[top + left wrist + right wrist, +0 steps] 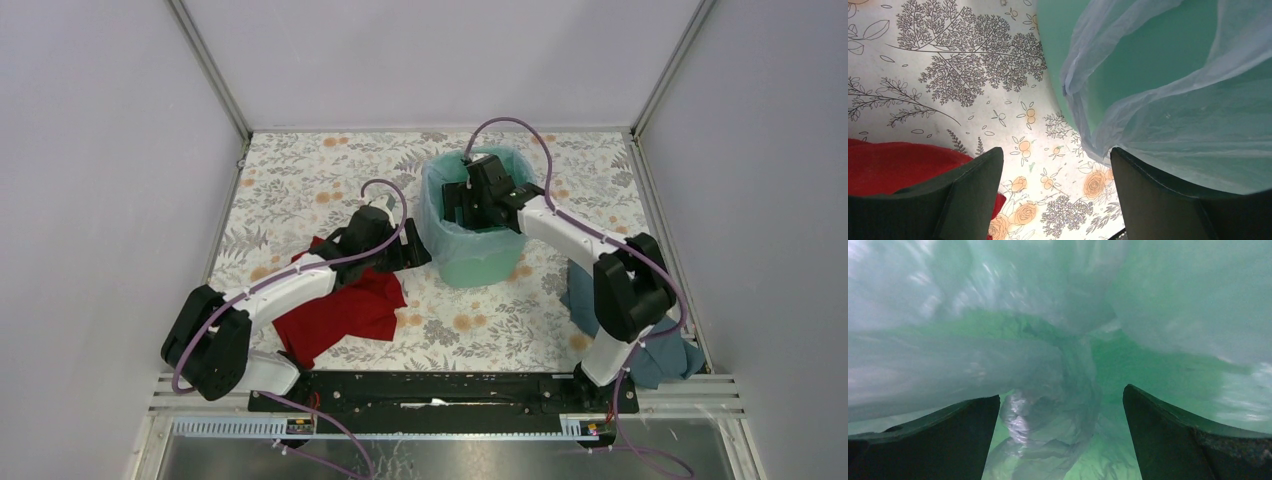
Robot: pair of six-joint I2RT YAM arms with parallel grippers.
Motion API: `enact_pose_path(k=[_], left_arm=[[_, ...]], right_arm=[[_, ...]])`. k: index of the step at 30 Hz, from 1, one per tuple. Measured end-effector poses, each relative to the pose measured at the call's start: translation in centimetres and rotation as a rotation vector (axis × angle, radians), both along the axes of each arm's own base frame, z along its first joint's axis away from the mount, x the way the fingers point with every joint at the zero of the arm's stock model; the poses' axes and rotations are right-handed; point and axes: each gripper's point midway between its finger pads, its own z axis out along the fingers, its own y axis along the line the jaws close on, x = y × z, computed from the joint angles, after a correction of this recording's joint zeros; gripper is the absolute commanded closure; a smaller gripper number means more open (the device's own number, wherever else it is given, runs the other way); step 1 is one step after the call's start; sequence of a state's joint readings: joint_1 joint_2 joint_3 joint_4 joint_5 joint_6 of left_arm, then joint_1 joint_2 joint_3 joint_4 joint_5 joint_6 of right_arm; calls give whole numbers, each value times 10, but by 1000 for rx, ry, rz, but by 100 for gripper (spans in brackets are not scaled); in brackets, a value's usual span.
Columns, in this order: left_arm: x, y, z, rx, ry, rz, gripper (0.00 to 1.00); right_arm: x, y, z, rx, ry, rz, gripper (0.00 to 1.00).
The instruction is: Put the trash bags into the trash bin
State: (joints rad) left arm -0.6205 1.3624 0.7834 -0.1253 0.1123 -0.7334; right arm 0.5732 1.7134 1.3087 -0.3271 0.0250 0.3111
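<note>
1 trash bag point(1048, 430) lies between spread jaws of right gripper point(1061, 392).

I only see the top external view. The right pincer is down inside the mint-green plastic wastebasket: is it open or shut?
Observer: Open. In the right wrist view, the right pincer has its fingers wide apart.
Operator: What is under it?
Observer: Crumpled film of the translucent plastic trash bag, which lines the mint-green plastic wastebasket.
Operator: And the other arm?
Observer: The left pincer is open too, outside the wastebasket, beside the bag's overhanging edge.
</note>
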Motion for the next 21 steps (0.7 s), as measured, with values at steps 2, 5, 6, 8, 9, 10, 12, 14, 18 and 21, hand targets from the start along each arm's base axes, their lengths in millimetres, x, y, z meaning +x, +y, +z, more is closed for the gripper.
enact_pose_path(k=[2,5,6,8,9,10,12,14,18,21], left_arm=[[0,0,1,2,1,0,16],[2,0,4,7,-3,1,16],[3,0,6,11,-5,1,15],[5,0,11,20,-15,-2,13],[7,0,15,22,-23,-3,13],[8,0,20,22,-34,-3,12],[11,0,29,19,-61,0,11],[11,2,37,16,-84,3,11],[9,5,42,13,-93,5,11],[8,5,40,14,-87,8,12]], right_arm=[[-6,7,-11,22,51,14,0],[-13,15,-12,70,91,32,0],[-14,18,-9,84,94,39,0],[-16,18,-7,91,97,43,0],[-17,17,-7,85,100,42,0],[-18,15,-6,75,107,40,0],[-20,9,-5,40,121,30,0],[-17,5,-1,12,117,17,0],[-13,-3,-4,-26,108,-13,0],[-16,-7,-20,-57,131,-26,0]])
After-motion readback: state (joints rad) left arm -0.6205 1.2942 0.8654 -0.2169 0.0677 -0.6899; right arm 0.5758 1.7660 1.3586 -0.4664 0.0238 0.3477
